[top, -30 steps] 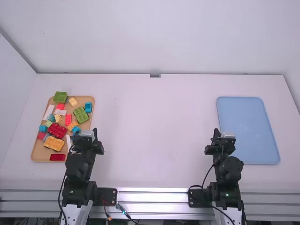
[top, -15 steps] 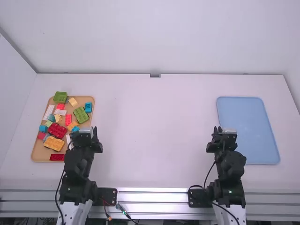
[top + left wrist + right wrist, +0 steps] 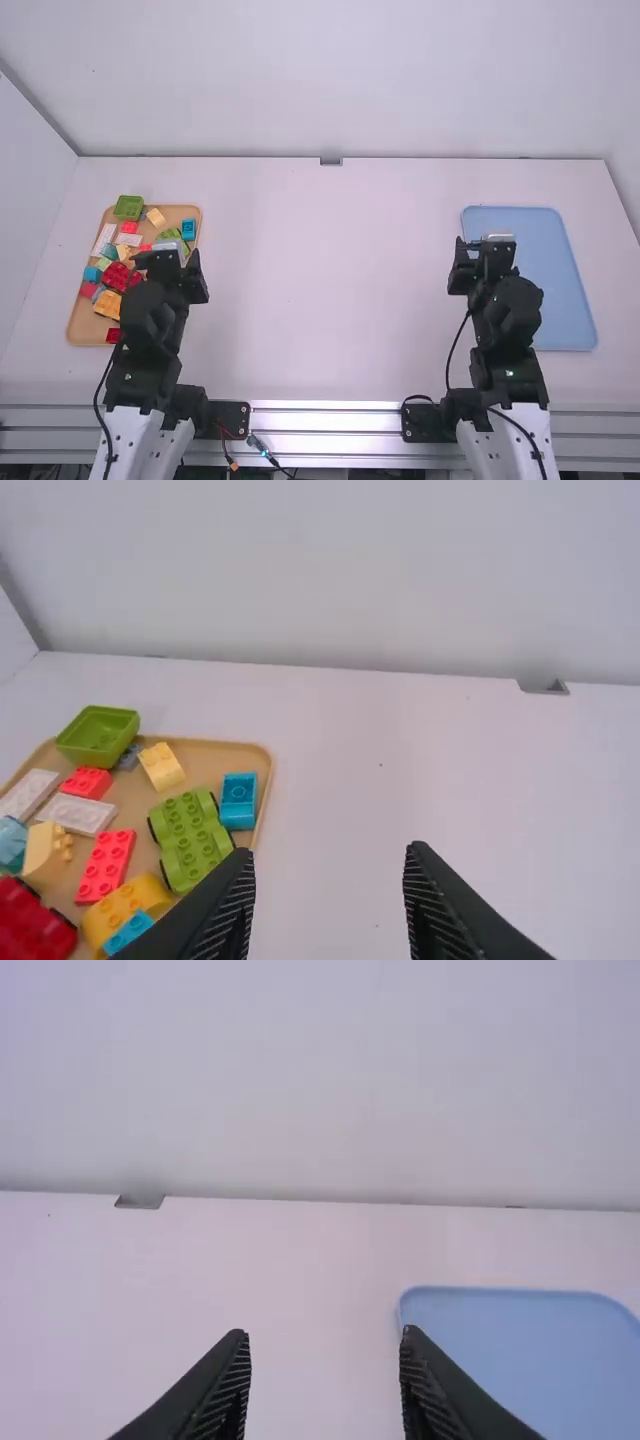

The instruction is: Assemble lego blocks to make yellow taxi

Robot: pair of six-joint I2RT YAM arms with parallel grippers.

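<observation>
My left gripper [image 3: 172,262] is over the right part of the brown tray [image 3: 85,325]; in its wrist view the left gripper [image 3: 330,900] stands open and holds nothing. At the left edge of the blue tray [image 3: 530,270] is my right gripper [image 3: 486,250]; seen from its wrist, the right gripper [image 3: 325,1385] is open and bare between the fingers. The brown tray holds loose blocks: a yellow-orange brick [image 3: 108,304], a pale yellow brick [image 3: 161,765], a green wheeled base [image 3: 190,838], a red brick [image 3: 105,866] and a blue brick [image 3: 238,800]. The left arm hides some blocks.
A green tub-shaped block [image 3: 129,207] lies at the brown tray's far edge. The white table [image 3: 330,290] stretches between the two trays, with a wall [image 3: 330,80] behind it. Cables [image 3: 262,450] lie along the near rail.
Both arms have moved away from the camera, with their grippers higher up the picture. The left gripper has also shifted left over the tray's blocks, the right one slightly right.
</observation>
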